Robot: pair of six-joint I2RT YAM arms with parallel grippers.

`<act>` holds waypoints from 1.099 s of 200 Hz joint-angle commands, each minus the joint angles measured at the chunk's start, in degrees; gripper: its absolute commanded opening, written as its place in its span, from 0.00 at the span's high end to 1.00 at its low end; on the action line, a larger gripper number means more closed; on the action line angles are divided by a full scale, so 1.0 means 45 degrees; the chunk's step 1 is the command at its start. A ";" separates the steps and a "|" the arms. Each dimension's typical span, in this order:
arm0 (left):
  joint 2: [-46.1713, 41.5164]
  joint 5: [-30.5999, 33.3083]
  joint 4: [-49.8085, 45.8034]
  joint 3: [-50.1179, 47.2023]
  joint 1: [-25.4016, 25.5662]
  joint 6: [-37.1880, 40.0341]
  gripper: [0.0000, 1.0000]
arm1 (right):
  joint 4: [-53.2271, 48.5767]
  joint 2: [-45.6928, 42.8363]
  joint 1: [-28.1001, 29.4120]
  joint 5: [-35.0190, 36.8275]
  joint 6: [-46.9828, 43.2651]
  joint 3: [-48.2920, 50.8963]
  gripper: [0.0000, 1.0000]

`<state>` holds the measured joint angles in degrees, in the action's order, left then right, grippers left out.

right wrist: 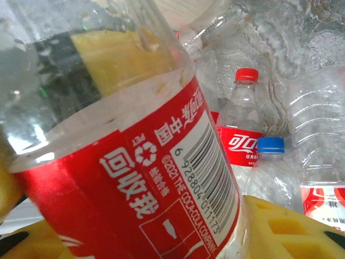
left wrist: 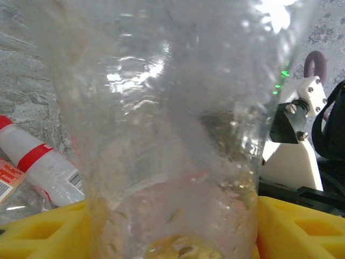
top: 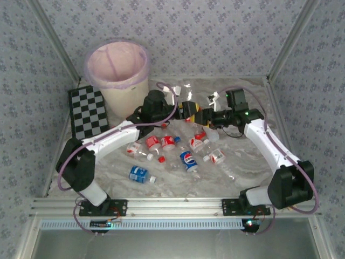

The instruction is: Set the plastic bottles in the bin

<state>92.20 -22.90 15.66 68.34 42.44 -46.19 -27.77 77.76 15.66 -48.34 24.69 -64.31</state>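
Handover, we judge: right tool (right wrist: 145, 237) pinches the red-labelled bottle (right wrist: 135, 162). Left tool (left wrist: 172, 237) straddles it, and we cannot tell whether it is clamped. Next, the bin (top: 126, 94) beyond it.

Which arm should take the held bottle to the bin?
Left. The bin stands at the far left, beside the left arm, and the left gripper has its fingers around the bottle that the right gripper holds. The right arm would probably have to reach across.
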 commanded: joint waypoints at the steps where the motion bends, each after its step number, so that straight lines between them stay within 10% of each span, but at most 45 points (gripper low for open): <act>1: 0.0030 -0.0131 0.0288 0.0429 0.0101 0.0075 0.38 | 0.0375 0.0218 0.0036 -0.0177 0.0246 -0.0200 0.58; 83: 0.0306 -0.0817 -0.1673 0.2195 -0.1140 0.0355 0.57 | -0.0259 0.0172 -0.0551 -0.0748 -0.0701 -0.0786 0.18; 176: 0.0545 -0.0449 -0.5776 0.8408 -0.5633 0.4644 1.00 | -0.2679 -0.3075 -0.2875 0.1085 -0.2047 0.1733 0.16; 220: 0.1697 0.1247 -0.8178 1.0948 -0.7456 0.5594 1.00 | -0.4079 -0.3893 -0.2960 0.2279 -0.2759 0.2214 0.16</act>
<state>95.92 -21.96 -12.32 110.37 12.64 -25.43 -40.71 63.59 2.68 -42.15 15.22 -55.22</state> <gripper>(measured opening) 0.484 0.841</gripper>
